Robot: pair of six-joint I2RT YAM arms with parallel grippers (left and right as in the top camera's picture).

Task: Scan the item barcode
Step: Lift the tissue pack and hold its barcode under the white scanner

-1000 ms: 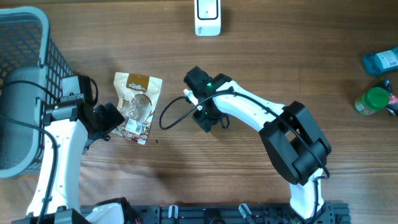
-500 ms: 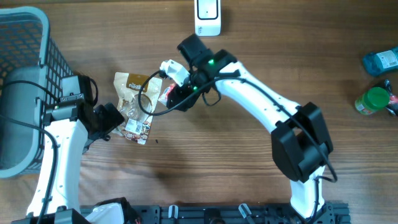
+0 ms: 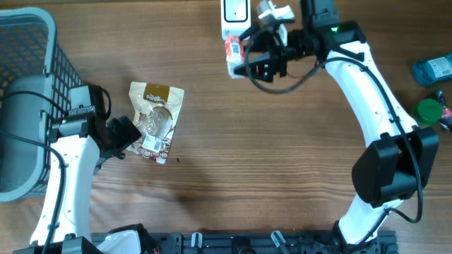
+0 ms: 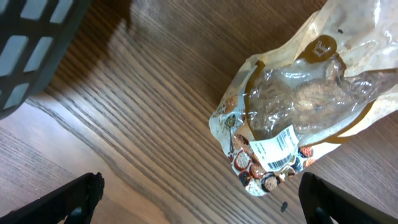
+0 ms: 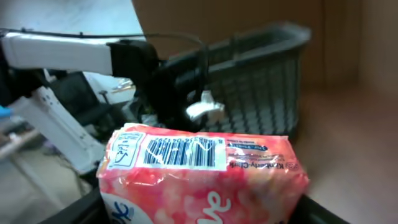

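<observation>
The item is a pink tissue pack [image 3: 231, 48], held off the table just in front of the white scanner [image 3: 235, 13] at the far edge. My right gripper [image 3: 248, 62] is shut on it. In the right wrist view the pack [image 5: 199, 180] fills the space between the dark fingers [image 5: 87, 208], with its white barcode label [image 5: 183, 152] facing the camera. My left gripper [image 3: 131, 137] hangs open at the left, beside a brown snack bag [image 3: 155, 116]. The left wrist view shows that bag [image 4: 298, 106] lying flat ahead of the left gripper [image 4: 202, 202], with nothing between its fingers.
A grey wire basket [image 3: 28, 42] stands at the far left, also seen behind the pack as the basket [image 5: 261, 81]. A blue bottle [image 3: 432, 69] and a green-lidded jar [image 3: 427, 109] sit at the right edge.
My right arm has lifted the pink pack from the middle of the table and swung it up to the scanner at the far edge. The left arm and snack bag have not moved.
</observation>
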